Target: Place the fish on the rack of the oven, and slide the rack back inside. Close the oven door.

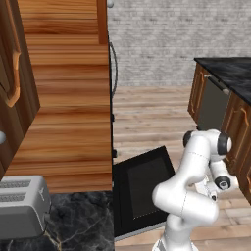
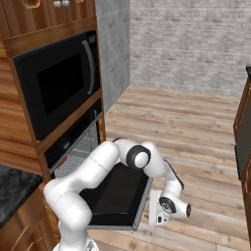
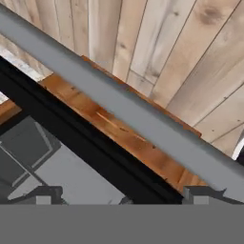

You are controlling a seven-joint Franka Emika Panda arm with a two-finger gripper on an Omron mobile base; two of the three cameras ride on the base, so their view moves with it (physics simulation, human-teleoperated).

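Black glass and dark trim are marking the oven (image 2: 73, 142), which is being shown built into the wood cabinetry below the microwave (image 2: 56, 83). Its oven door (image 2: 117, 196) is standing partly open, sloping up and out from the foot of the oven. Inside the cavity, the silver wires of the rack (image 2: 73, 157) are being glimpsed in the right base view; whether the fish is lying on it cannot be told.

The gripper (image 2: 154, 214) is being held just beyond the outer edge of the oven door, low beside it, with its jaws spread wide and nothing between them. The long silver bar handle (image 3: 124, 102) is being seen crossing the hand view just ahead of the fingertips (image 3: 40, 196).

Closing the door is judged to be the step in hand. It would be done well by getting under the outer edge near the handle and lifting in an arc about the hinge at the oven's foot, not pushing straight in.

In the left base view, a toaster (image 1: 22, 206) is being shown on the counter beside the oven; the microwave is being shown by the right base view.
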